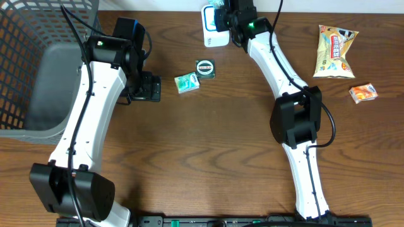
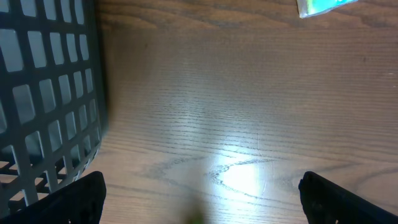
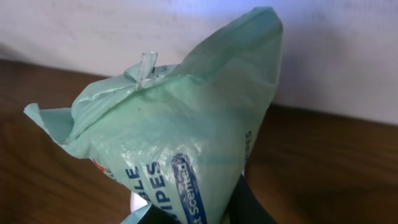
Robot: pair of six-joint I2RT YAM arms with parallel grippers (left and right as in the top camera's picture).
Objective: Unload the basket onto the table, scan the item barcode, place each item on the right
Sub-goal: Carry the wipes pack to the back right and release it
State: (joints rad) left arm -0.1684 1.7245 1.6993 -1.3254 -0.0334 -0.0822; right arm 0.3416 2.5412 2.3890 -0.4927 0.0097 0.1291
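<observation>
Right gripper (image 1: 230, 25) is clenched on the pale green plastic pack of wipes (image 3: 180, 137), held up at the far edge of the brown wooden bench (image 1: 208, 145). Left gripper (image 2: 202, 199) hangs released, spread wide, beside the dark grey mesh basket (image 2: 43, 93).

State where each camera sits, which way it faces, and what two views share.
Overhead: above the table, facing straight down; left arm and right arm show.
Left wrist: on the left arm, facing down beside the basket; open left end effector shows.
Right wrist: on the right arm, facing the back wall; right end effector grips the wipes pack.
Shared: overhead and right wrist both show the wipes pack.
</observation>
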